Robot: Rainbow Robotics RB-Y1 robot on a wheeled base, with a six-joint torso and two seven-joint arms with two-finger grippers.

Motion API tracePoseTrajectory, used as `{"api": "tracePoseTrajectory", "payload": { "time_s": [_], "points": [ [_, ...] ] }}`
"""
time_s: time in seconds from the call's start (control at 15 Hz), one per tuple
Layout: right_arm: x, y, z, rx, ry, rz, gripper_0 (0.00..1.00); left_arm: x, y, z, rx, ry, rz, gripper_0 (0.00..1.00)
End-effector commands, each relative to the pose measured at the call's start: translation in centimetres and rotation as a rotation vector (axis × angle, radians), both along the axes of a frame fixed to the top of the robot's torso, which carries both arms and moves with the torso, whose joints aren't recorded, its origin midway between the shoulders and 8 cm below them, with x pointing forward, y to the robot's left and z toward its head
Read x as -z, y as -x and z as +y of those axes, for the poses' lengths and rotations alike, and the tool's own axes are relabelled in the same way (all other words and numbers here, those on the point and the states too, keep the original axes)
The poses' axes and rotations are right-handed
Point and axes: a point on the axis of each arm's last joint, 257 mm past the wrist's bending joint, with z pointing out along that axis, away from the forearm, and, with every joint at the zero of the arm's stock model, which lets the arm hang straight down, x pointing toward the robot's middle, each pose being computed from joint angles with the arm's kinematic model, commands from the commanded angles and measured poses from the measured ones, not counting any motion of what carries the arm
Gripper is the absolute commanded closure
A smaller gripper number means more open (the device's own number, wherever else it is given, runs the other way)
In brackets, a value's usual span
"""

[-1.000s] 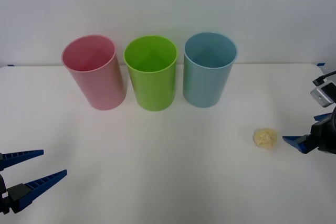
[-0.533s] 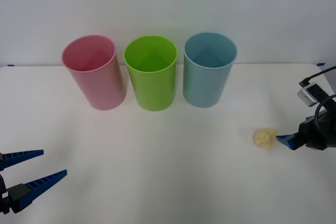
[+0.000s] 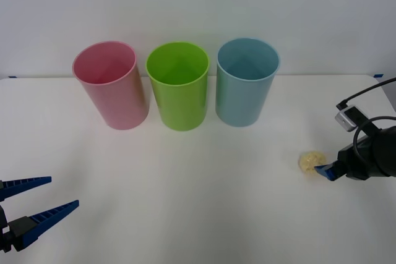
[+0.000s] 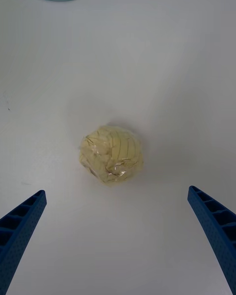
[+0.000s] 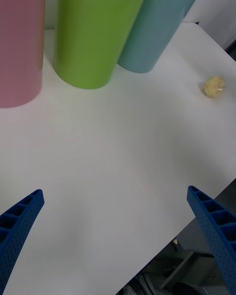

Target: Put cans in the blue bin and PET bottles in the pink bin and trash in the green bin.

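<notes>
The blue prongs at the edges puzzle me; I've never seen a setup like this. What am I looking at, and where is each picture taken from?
They are the two-finger grippers of a two-armed robot. The front view looks down from above its arms at a white table. The other two come from cameras on its wrists, so each shows that arm's own blue fingers at the bottom corners.

On the table stand the pink bin, the green bin and the blue bin, in a row. Nearer the robot's right lies the trash, a small crumpled yellowish ball.

The right gripper is open beside the trash, fingers either side, not touching. The left gripper waits open at the table's near left. Nothing is held.
</notes>
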Motion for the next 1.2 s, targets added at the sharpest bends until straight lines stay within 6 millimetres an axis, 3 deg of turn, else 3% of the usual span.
{"api": "tracePoseTrajectory", "payload": {
  "time_s": [0.07, 0.53, 0.8, 1.2],
  "points": [
    [1.0, -0.4, 0.3, 0.004, -0.001, 0.02, 0.0, 0.0, 0.0, 0.0, 0.0, 0.0, 0.0, 0.0],
    [2.9, -0.9, -0.4, 0.012, 0.053, 0.05, 0.0, 0.0, 0.0, 0.0, 0.0, 0.0, 0.0, 0.0],
    [4.8, -0.9, 0.1, 0.013, 0.032, 0.099, 0.0, 0.0, 0.0, 0.0, 0.0, 0.0, 0.0, 0.0],
    [5.5, -3.2, 0.6, 0.017, 0.025, 0.06, 0.0, 0.0, 0.0, 0.0, 0.0, 0.0, 0.0, 0.0]
  ]
}}
